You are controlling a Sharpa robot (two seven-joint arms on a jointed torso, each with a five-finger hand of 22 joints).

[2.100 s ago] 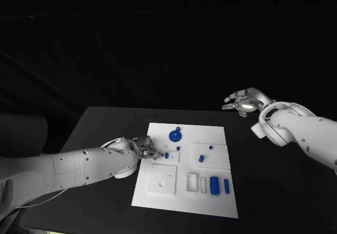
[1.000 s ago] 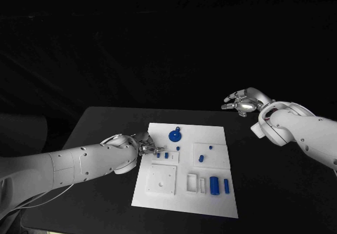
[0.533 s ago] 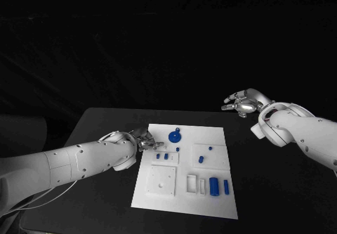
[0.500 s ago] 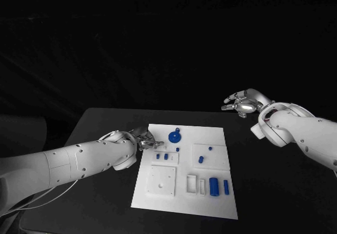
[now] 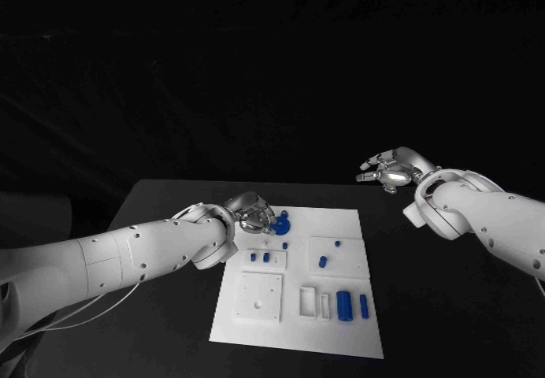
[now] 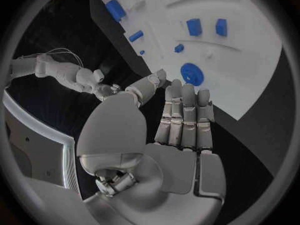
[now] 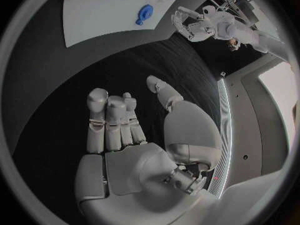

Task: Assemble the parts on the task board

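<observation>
the left hand [image 5: 254, 216] hangs over the far left corner of the white board [image 5: 341, 335], palm empty; in the left wrist view its fingers [image 6: 185, 110] lie straight and side by side with the thumb set off from them, holding nothing. just past those fingertips sits the round blue disc [image 5: 279, 226], close to them, though whether they touch it cannot be told. nearer than the fingers, two small blue pegs [image 5: 259, 257] stand side by side in a small white block, and a tiny blue piece [image 5: 285, 245] lies between the pegs and the disc. further right from the fingers a short blue pin [image 5: 321, 261] lies on a raised white square. at the near end of the board, well apart from the left hand, a thick blue cylinder [image 5: 343, 304] and a thin blue rod [image 5: 364, 305] lie next to each other beside empty white slots. the right hand [image 5: 392, 169] is raised beyond the board's far right corner, well apart from every part, fingers [image 7: 110, 121] loosely apart and holding nothing
</observation>
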